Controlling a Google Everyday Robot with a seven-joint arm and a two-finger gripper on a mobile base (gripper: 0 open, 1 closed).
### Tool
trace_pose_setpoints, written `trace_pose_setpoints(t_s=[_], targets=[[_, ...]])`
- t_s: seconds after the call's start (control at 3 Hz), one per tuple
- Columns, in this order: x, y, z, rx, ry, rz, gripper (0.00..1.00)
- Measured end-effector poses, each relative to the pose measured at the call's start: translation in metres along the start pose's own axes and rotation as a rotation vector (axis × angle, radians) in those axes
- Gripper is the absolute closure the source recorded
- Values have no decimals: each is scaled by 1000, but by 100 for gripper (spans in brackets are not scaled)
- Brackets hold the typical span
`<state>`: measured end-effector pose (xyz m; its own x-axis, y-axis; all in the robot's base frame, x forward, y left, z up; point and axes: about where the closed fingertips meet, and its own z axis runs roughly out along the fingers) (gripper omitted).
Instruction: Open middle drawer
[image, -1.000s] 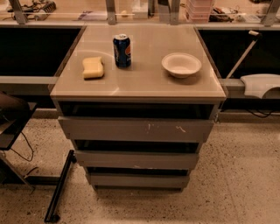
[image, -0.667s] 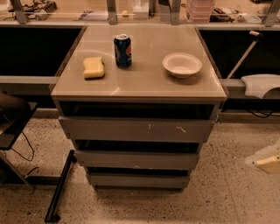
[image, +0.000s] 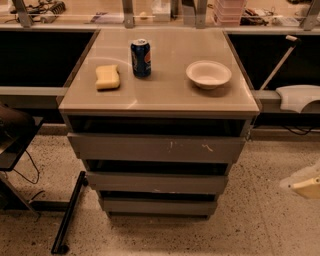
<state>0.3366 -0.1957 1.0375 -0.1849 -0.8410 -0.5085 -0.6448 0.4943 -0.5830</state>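
Observation:
The grey cabinet has three flat drawer fronts stacked under its top. The middle drawer (image: 157, 182) is the plain, nearly unmarked front between the scratched top front (image: 155, 148) and the short bottom front (image: 157, 206). It looks closed, with a dark gap above it. My gripper (image: 304, 185) shows as a pale cream shape at the right edge of the view, high above the floor. It is well to the right of the cabinet, higher than the cabinet top, and touches nothing.
On the cabinet top (image: 160, 100) stand a blue can (image: 141, 58), a yellow sponge (image: 108, 77) and a white bowl (image: 209, 74). A black stand leg (image: 69, 212) lies on the floor at the left. A white object (image: 297, 97) sits on the right ledge.
My gripper has come into view at the right edge, where nothing showed one second ago. The cabinet, drawers and objects on top have not moved.

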Motion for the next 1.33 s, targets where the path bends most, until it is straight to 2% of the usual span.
trace_pose_setpoints(t_s=[0.33, 0.67, 1.0, 1.33], targets=[[5, 18, 23, -5, -18, 9, 0], [-33, 75, 81, -64, -120, 11, 0], [-61, 162, 161, -219, -185, 46, 0], [-51, 191, 183, -246, -173, 102, 0]])
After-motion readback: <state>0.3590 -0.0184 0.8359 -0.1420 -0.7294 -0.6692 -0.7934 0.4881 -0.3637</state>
